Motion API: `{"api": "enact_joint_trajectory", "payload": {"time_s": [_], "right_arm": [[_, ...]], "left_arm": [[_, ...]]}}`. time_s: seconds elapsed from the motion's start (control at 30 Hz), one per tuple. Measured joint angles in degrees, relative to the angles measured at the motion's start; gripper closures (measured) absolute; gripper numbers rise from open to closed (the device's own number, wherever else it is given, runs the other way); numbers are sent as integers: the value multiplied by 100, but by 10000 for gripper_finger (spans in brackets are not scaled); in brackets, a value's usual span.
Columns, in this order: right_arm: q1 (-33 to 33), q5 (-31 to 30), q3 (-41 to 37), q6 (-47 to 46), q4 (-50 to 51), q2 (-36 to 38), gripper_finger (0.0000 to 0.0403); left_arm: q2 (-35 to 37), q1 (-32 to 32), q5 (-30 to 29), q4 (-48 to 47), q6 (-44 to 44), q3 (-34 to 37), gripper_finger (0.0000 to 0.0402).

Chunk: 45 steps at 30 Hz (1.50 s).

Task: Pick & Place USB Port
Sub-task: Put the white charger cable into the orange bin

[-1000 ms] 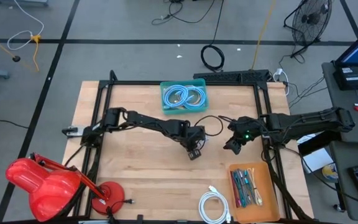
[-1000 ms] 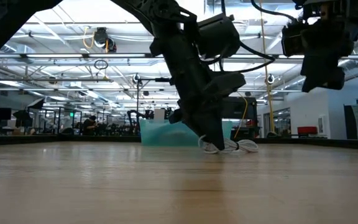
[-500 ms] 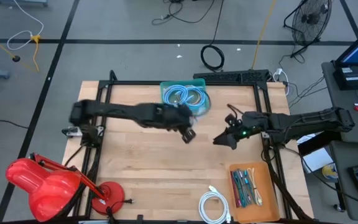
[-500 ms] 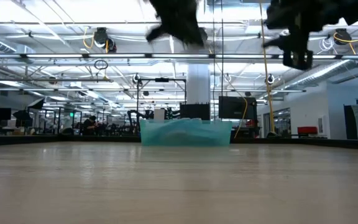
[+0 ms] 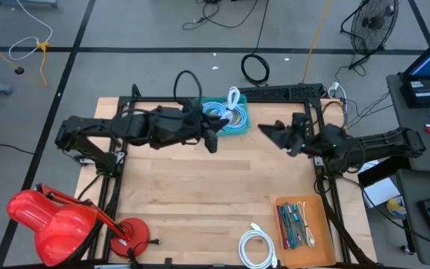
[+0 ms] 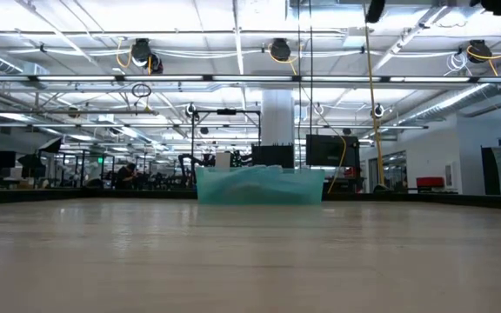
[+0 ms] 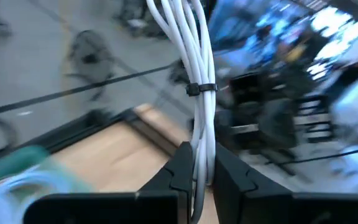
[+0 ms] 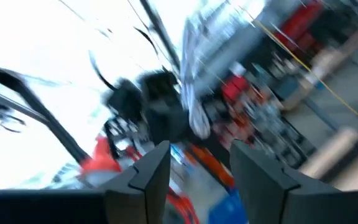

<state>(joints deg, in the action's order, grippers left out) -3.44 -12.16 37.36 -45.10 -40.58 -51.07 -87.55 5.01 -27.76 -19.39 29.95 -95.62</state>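
Cable first: a bundled white USB cable point(image 7: 199, 74), cinched by a dark tie, is clamped between the closed fingers point(image 7: 180, 167) of the left gripper point(image 5: 213, 139) — the left wrist view shows the strands running up from between the two dark pads. In the high view this gripper hangs over the far middle of the wooden table point(image 5: 185, 194), just beside the teal bin point(image 5: 198, 127), and a loop of the white cable rises over the bin near its right side. The bin itself holds coiled light-blue cables point(image 5: 216, 114).

At the table's right, the right gripper point(image 5: 266, 131) is lifted off the surface, its tip pointing toward the bin and the left gripper; its fingers point(image 8: 143, 174) stand apart with nothing between them.

Nearer the front edge lie another coiled white cable point(image 5: 256, 246) and an orange tray point(image 5: 313, 205) of small tools — both well apart from the arms. A red lamp point(image 5: 54, 224) sits at the front left corner. From the low view, only the teal bin point(image 6: 259, 185) shows on the tabletop.
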Motion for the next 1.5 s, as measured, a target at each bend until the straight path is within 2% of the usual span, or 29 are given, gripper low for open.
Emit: {"api": "enact_joint_trajectory", "payload": {"time_s": [0.13, 0.6, 0.87, 1.3, 1.5], "right_arm": [[4, 19, 2, 282, -785, -66, 247], [-206, 33, 0, 441, -796, -271, 247], [-208, 24, 0, 426, -800, -303, 247], [-208, 22, 0, 384, -674, -308, 248], [-208, 22, 0, 275, -584, -308, 286]], "left_arm": [[-143, 61, 352, 765, 47, -5, 370], [-890, 7, 1214, 1642, 440, 5, 370], [-1043, -17, 1587, 1649, 643, 5, 370], [-1237, -59, 1739, 1717, 787, 3, 370], [-1237, -125, 1901, 1704, 792, 3, 370]]}}
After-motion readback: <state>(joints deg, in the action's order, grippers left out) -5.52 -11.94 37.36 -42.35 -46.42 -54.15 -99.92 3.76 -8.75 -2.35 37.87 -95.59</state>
